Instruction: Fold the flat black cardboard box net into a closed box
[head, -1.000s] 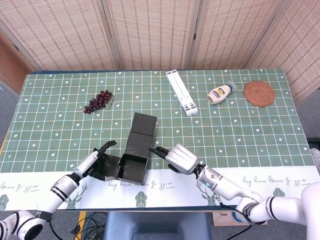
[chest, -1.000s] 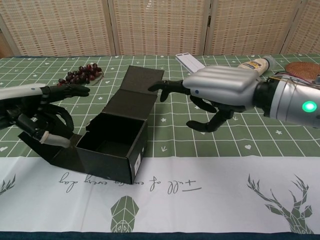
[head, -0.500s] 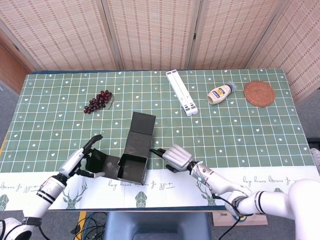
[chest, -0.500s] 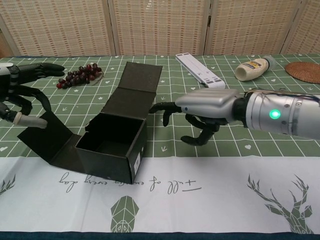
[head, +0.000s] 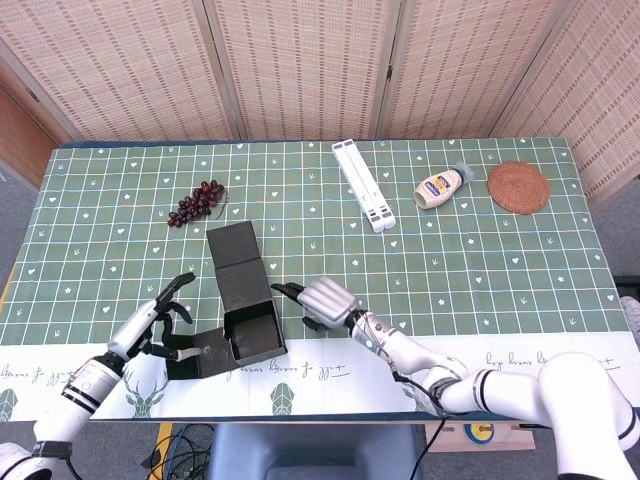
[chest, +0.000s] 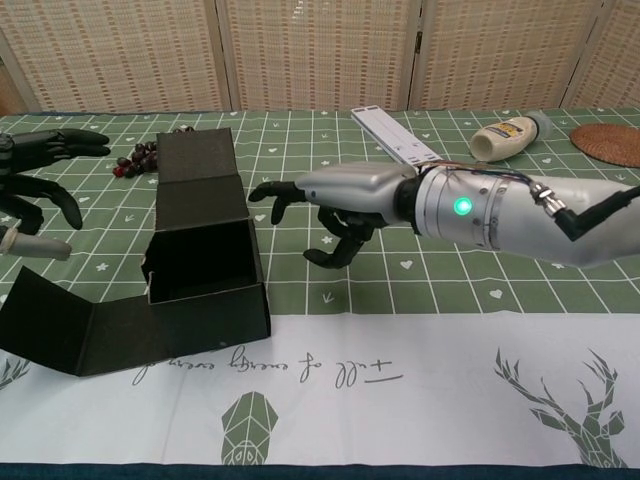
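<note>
The black box stands near the table's front left, part folded. Its body is open at the top, its lid panel rises at the far side, and one flap lies flat to the left. My left hand hovers open just left of the box over that flap, fingers spread and holding nothing; its fingers show at the chest view's left edge. My right hand reaches in from the right, its extended fingertip at the box's right wall.
Grapes lie behind the box. A white folding stand, a mayonnaise bottle and a woven coaster sit at the back right. A white runner covers the table's front edge.
The box has swivelled and slid left, its lid now leaning to the far left. My right hand followed it leftward. My left hand has drawn back off the flap, which now lies flatter.
</note>
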